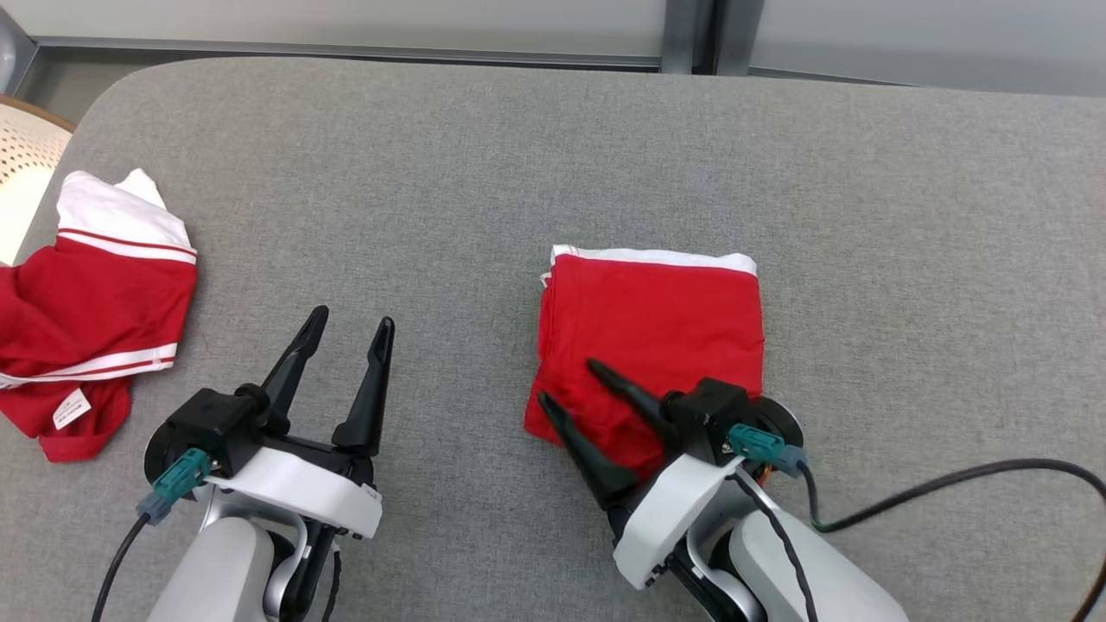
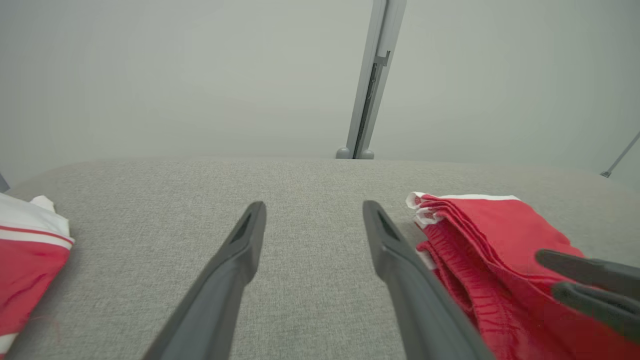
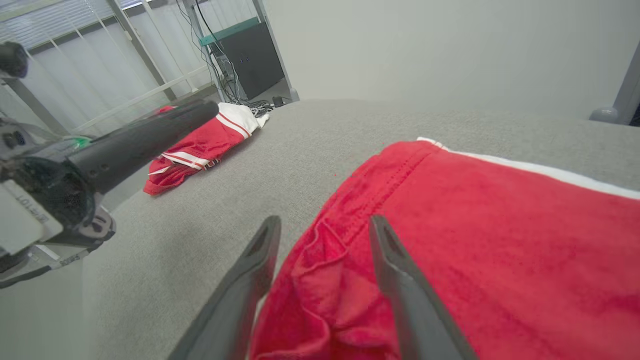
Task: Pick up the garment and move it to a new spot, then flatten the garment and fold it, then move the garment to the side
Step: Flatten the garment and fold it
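R tool point(image 1: 565, 379), spread, is straddling garment point(image 1: 657, 320) corner; L tool point(image 1: 354, 315) spread too. Cloth snagging a finger could unravel the fold.

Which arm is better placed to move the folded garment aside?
Right: the right tool, open, sits at the near corner of the folded garment, cloth between its fingers; the left tool hovers open over the table, apart from it.

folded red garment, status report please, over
Left pincer open over the table. Right pincer open at the folded red garment's near left corner. Garment lies flat, folded. Second red-and-white garment crumpled far left, well apart.
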`<state>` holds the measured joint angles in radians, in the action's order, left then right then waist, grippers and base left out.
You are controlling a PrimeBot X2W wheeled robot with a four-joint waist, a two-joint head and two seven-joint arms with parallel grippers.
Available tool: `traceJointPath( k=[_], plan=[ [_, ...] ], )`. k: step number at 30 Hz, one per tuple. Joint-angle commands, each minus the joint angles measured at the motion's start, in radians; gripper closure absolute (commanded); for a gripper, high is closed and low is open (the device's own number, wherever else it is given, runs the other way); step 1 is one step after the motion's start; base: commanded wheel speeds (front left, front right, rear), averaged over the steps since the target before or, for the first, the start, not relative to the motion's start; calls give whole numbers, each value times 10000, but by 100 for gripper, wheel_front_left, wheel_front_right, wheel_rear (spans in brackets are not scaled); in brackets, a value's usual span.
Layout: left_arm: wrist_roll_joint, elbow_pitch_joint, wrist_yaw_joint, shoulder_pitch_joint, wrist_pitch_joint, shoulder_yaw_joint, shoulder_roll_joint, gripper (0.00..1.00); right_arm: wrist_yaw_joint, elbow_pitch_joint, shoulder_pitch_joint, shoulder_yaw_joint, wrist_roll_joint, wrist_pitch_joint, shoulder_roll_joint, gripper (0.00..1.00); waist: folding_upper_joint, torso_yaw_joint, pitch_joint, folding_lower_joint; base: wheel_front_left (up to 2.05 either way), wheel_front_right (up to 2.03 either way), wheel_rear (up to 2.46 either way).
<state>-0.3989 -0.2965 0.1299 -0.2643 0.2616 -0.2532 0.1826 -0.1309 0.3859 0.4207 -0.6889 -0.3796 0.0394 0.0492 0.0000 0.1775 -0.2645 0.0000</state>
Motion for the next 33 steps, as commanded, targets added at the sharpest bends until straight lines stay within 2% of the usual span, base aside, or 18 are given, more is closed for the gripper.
traceJointPath(
  k=[1,5,7,8,9,10,11,12,18,21,26,33],
  plan=[
    [84,18,0,-42,42,103,62,0,4,-109,153,2,-104,375,25,0,0,-38,32,0,0,0,0],
    [155,44,3,81,42,283,116,0,4,-632,58,410,-672,1373,47,0,0,-174,89,0,0,0,0],
    [175,73,3,102,42,349,138,0,4,-673,32,718,-536,1538,48,0,0,-234,101,0,0,0,0],
    [206,151,-4,154,42,507,184,0,4,-764,-123,1497,-181,1754,44,0,0,-345,136,0,0,0,0],
    [206,151,-4,154,42,507,184,0,4,-764,-123,1497,-181,1754,44,0,0,-345,136,0,0,0,0],
    [223,188,-17,212,42,606,217,0,4,-827,-222,1939,68,1820,28,0,0,-415,158,0,0,0,0],
    [266,271,-41,320,42,784,297,0,4,-1004,-521,2943,580,1896,28,0,0,-539,209,0,0,0,0],
    [266,271,-41,320,42,784,297,0,4,-1004,-521,2943,580,1896,28,0,0,-539,209,0,0,0,0],
    [396,557,-54,657,42,1160,472,0,4,-2042,-1919,5771,1911,1614,24,0,0,-883,409,0,0,0,0],
    [463,661,-55,849,42,1203,520,0,4,-2763,-2646,6646,2239,1317,13,0,0,-1023,535,0,0,0,0],
    [531,847,-111,1169,42,1261,567,0,4,-3621,-3388,6998,2325,833,19,0,0,-1164,817,0,0,0,0],
    [644,983,-368,2031,-26,1163,539,0,4,-3933,-4245,6907,2166,277,25,0,0,-1353,1814,0,0,0,0]
  ],
)
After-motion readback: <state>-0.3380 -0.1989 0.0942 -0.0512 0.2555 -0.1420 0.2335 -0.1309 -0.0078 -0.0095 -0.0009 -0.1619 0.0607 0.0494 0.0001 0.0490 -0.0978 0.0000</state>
